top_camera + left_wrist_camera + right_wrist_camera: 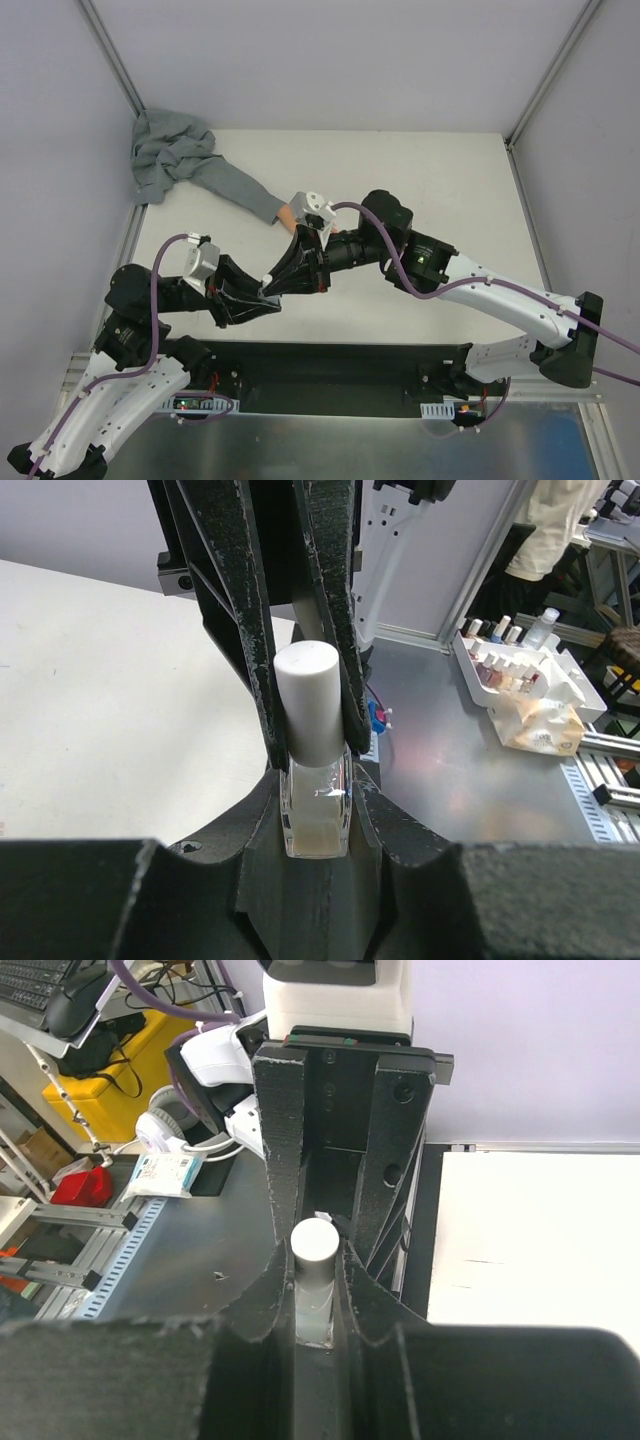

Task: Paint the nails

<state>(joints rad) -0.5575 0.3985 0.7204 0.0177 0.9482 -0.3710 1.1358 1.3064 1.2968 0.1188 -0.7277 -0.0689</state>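
Observation:
A small clear glass bottle [317, 815] with a white cap [308, 700] is held between both grippers above the table's near middle. My left gripper [317, 810] is shut on the glass body. My right gripper [316, 1260] is shut on the white cap [315, 1245]. In the top view the two grippers meet tip to tip, left [274, 300] and right [268, 284]. The peach fake hand [285, 213] lies behind them, mostly hidden under the right wrist, and its grey sleeve [235, 187] runs to the back left. The nails are hidden.
The sleeve ends in a bunched grey cloth [165, 150] at the back left corner. A white tray of several small polish bottles [510, 670] sits on the metal shelf [470, 770] off the table's near edge. Frame posts [115, 70] stand at the back corners.

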